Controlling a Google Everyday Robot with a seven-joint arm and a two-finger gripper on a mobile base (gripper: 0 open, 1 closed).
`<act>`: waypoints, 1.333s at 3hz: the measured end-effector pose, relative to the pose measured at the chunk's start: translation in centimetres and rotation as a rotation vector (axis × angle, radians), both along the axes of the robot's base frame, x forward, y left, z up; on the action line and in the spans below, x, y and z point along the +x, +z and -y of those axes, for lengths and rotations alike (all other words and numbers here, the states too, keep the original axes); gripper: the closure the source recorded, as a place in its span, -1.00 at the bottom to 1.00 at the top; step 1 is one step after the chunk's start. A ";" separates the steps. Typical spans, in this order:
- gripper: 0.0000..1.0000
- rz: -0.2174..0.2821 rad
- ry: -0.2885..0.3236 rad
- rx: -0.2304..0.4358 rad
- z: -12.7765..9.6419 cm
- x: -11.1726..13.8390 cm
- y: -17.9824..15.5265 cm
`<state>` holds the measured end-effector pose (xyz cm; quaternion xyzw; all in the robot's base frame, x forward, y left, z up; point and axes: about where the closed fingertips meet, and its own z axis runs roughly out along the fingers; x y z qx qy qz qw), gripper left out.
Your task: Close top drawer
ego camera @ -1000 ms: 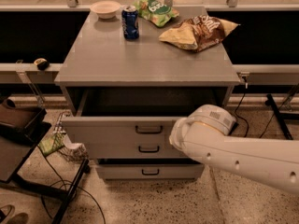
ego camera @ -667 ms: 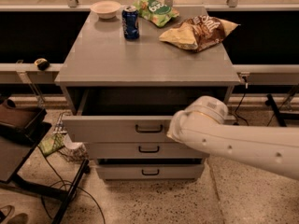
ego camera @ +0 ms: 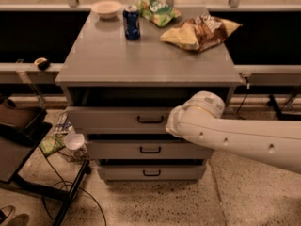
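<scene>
The top drawer [ego camera: 113, 119] is the highest of three grey drawers in a grey cabinet. It sticks out a bit toward the near side. A dark gap shows above its flat front, under the cabinet's top. A small black handle [ego camera: 150, 120] sits in the middle of the front.

The tool [ego camera: 173, 123] is at the end of a big white arm [ego camera: 244, 138]. It is right at the drawer front, just to the right of the handle. The thick arm covers most of it, so I cannot tell if the tool is spread or pressed together. I also cannot tell if it touches the front. The arm comes in from the right side and crosses in front of the cabinet's right part.

Under the top drawer is the middle drawer [ego camera: 117, 150], and under that the bottom drawer [ego camera: 122, 173]. Each has a black handle like the first one. Both of them stick out a little too.

The grey worktop [ego camera: 141, 60] on the cabinet holds four things near its far edge. A pale bowl [ego camera: 106, 8] is at the far left. A blue can [ego camera: 131, 22] stands upright just right of the bowl. A green bag [ego camera: 157, 11] lies beside the can. A yellow and brown snack bag [ego camera: 200, 31] lies at the far right.

On the speckled floor, left of the cabinet, there is a white cup [ego camera: 74, 141] and some small litter. A dark stand [ego camera: 21, 140] with black cables is at the left edge.
</scene>
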<state>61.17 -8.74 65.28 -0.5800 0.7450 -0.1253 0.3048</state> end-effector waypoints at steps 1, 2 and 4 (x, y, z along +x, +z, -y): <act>1.00 0.000 0.000 0.000 0.0 0.0 0.0; 0.62 0.000 0.000 0.000 0.0 0.0 0.0; -0.47 0.000 0.000 0.000 0.0 0.0 0.0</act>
